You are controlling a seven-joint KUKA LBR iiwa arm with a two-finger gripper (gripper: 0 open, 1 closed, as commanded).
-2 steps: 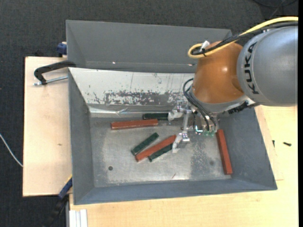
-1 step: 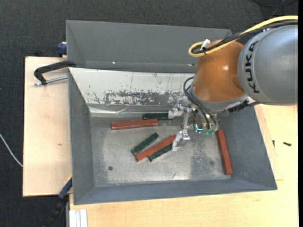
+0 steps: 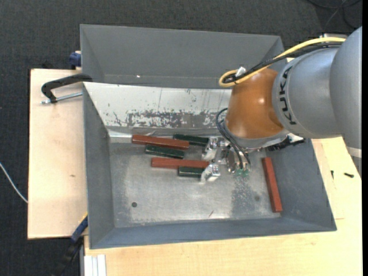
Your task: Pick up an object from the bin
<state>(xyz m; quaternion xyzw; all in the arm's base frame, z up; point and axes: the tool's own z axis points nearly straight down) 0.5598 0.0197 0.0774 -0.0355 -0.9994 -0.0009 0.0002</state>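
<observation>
Where the end effector point(image 3: 215, 164) hangs low in the bin point(image 3: 98, 171), its open-or-closed state cannot be told.
Nearest it: dark green bar point(image 3: 191, 172), red bar point(image 3: 172, 163), side by side.

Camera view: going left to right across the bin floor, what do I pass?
Upper red stick → gripper → lone red stick at far right. The green sticks and second red stick overlap too much in between to order.
</observation>
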